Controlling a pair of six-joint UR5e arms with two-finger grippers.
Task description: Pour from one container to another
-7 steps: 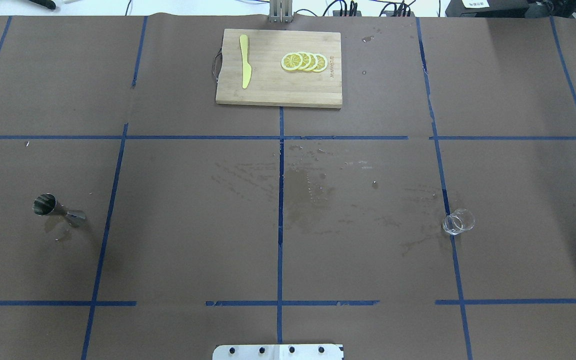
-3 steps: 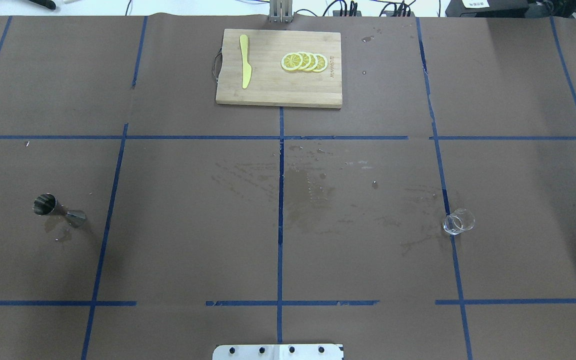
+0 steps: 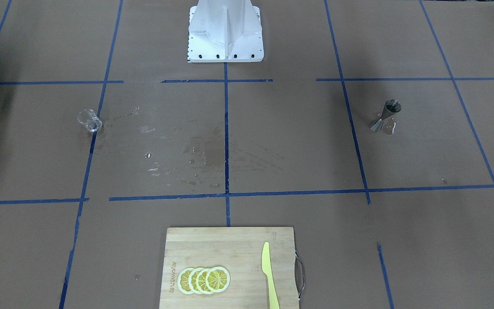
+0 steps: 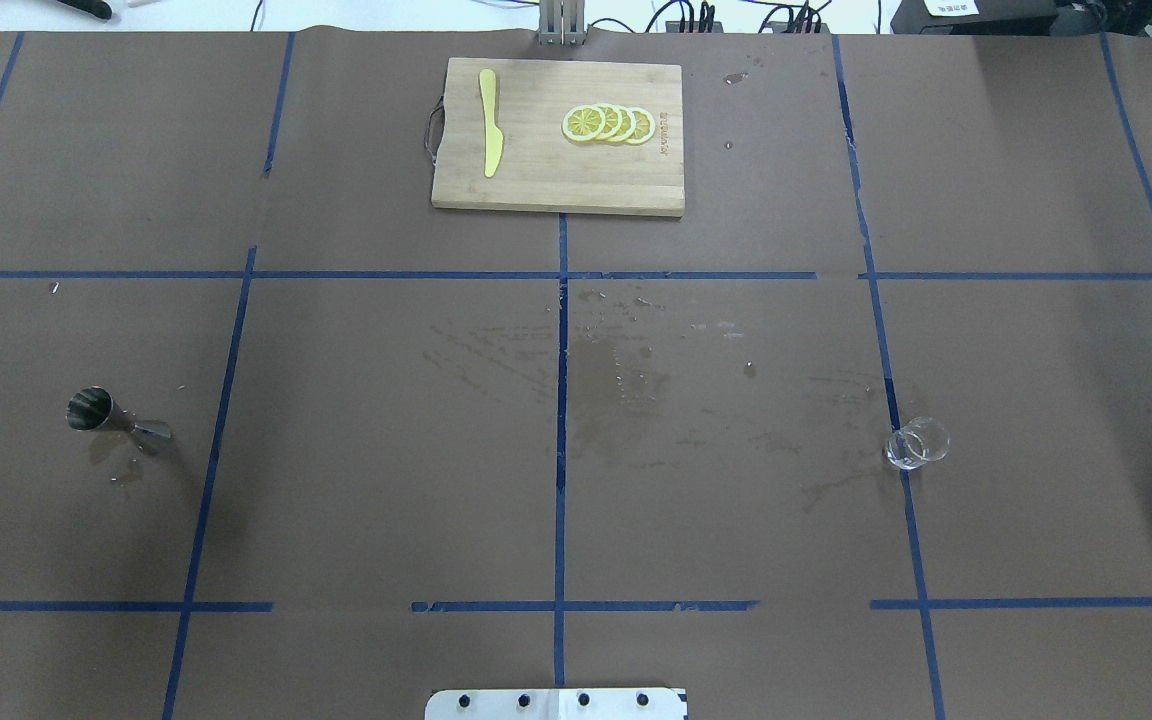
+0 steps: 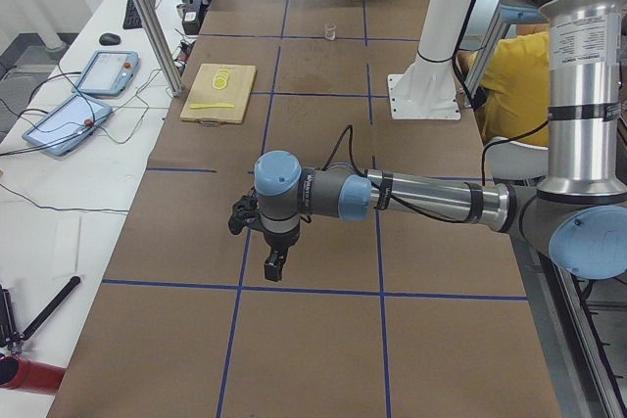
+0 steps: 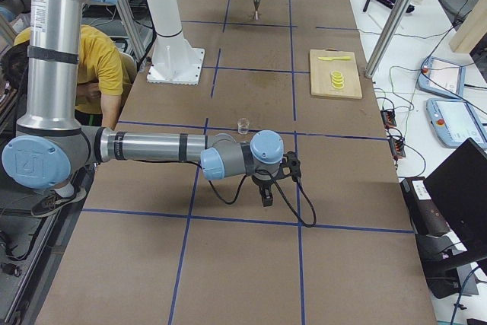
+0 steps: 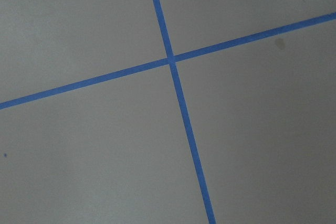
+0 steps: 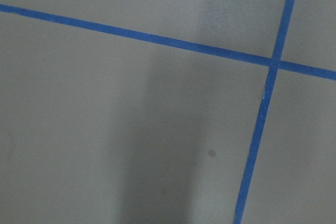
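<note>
On the table's (image 4: 376, 500) left side stands a metal jigger (image 4: 116, 421); a small clear glass (image 4: 917, 443) stands on the right side, well apart from it, with wet stains (image 4: 616, 390) between them. Neither is held. The left gripper (image 5: 275, 266) and the right gripper (image 6: 267, 198) each hang over bare table beyond the containers, pointing down. They appear only in the side views, so I cannot tell whether their jaws are apart or together. At the far edge, a cutting board (image 4: 536, 180) holds lemon slices (image 4: 608, 123) and a yellow knife (image 4: 490, 122).
</note>
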